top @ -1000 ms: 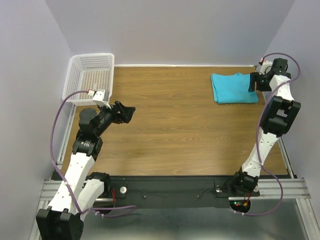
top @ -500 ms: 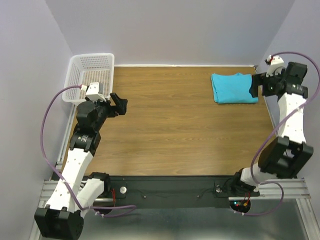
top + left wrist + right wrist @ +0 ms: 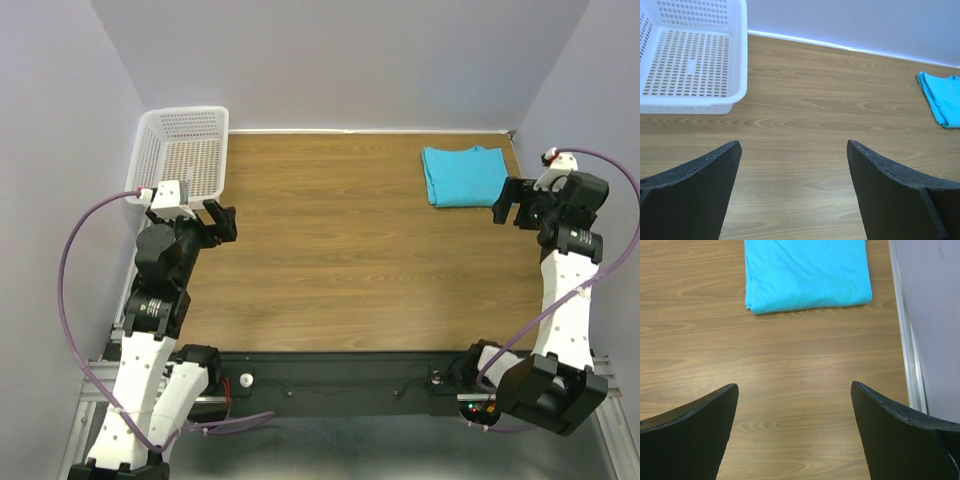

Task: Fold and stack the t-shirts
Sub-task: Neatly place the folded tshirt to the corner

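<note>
Bench: wood top, filling most of the overhead frame, both arms sitting at its lower edge.
Basket: white mesh, sitting at upper left. Nothing is showing in the part the left wrist view is covering.
T-shirt: turquoise, lying flat at upper right of the overhead view, close to the bench's right edge and the wall. It's looking folded into a tidy rectangle with squared edges. No second shirt is showing anywhere.

Right gripper: hovering just below-right of the shirt, not touching it, fingers spread wide and holding nothing. In its wrist view the shirt is filling the top centre, with bare wood between cloth and fingers.
Left gripper: hovering just below the basket at left, fingers also spread wide and empty, well apart from the shirt.

My read: the fold is looking finished, so the step in hand is clearing off and parking. Doing it well:
- right arm going up before going sideways, so no finger is catching the near fold edge and peeling the top layer open
- jaws wide the whole way, no closing near cloth
- watching the right wall, since there's little room there and the cable is looping beside the wrist
- left arm minding the basket rim
- if squaring up is wanted, pressing down from the top, not shoving from the side
</note>
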`<state>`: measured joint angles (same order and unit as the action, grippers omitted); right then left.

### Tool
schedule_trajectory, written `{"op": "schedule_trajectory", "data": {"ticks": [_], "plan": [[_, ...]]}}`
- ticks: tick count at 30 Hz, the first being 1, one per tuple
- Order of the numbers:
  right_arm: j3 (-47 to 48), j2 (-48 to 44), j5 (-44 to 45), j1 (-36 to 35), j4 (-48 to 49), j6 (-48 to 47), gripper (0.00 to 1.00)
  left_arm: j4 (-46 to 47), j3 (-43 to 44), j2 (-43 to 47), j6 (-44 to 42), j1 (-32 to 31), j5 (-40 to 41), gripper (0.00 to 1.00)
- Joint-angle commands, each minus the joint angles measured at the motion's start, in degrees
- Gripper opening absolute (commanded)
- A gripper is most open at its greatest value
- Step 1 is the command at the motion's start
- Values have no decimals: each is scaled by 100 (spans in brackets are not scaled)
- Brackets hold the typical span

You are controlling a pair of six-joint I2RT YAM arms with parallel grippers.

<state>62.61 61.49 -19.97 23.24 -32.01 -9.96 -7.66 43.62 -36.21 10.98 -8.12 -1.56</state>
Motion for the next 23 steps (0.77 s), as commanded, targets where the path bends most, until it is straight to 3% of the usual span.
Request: {"op": "schedule_trajectory", "data": {"ticks": [1, 9, 23], "plan": [[-257, -277, 379, 40, 538, 731, 100, -42, -38, 184, -79, 30, 104, 99], [-487, -682, 756, 40, 784, 1259, 100, -209, 33, 307, -114, 30, 112, 99], [-812, -946, 775, 40, 907, 1066, 100, -183, -99, 395, -79, 30, 104, 99]]}}
